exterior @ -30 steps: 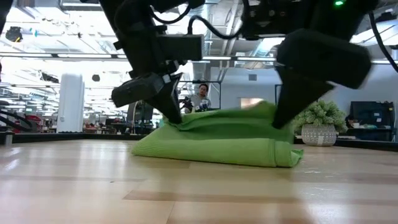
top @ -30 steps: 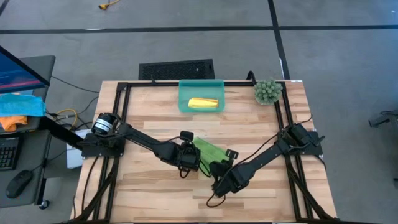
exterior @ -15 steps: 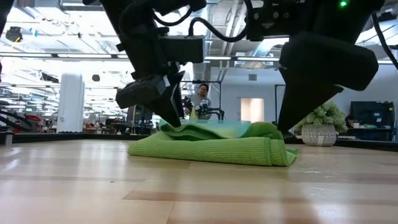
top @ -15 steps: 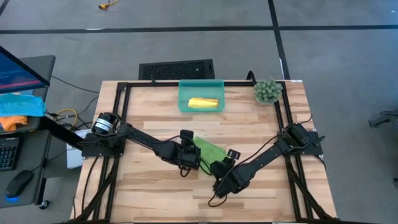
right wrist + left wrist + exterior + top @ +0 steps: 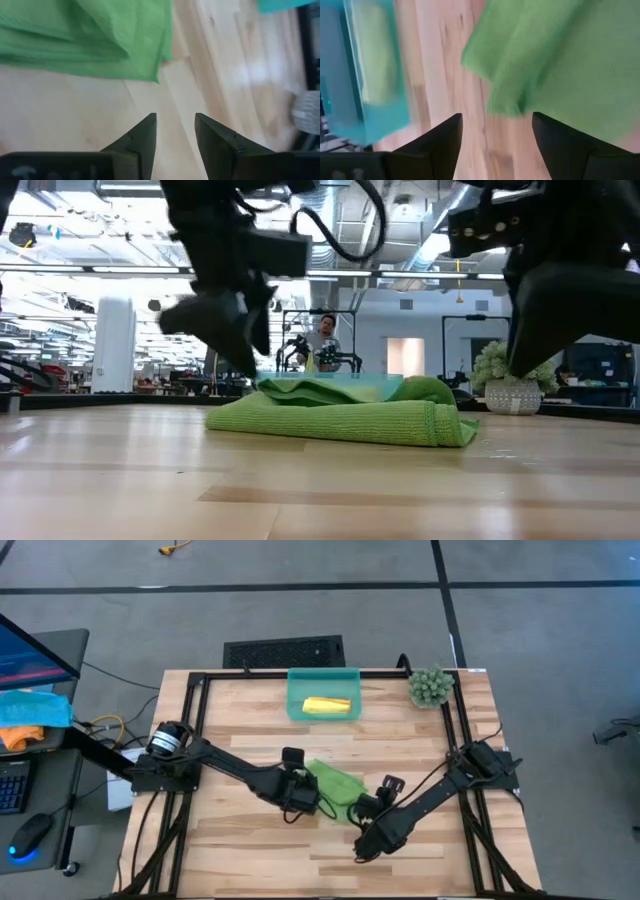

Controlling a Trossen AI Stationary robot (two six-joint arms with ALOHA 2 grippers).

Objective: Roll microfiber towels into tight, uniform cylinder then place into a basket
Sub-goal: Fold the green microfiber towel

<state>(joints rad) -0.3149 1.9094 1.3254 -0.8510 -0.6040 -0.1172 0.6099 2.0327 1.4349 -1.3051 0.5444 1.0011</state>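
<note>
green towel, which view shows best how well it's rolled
The low view: the green towel lies side-on as a loose, flattish fold, not a cylinder. The high view shows only its outline between both arms. Each wrist view catches just a part: layered folds at right, one edge at left.

In the left wrist view the basket is blurred and cut off by the edge — its yellow towel a smear. In the low view the green towel hides most of the basket.

Green towel folded mid-table; yellow roll in basket.
</note>
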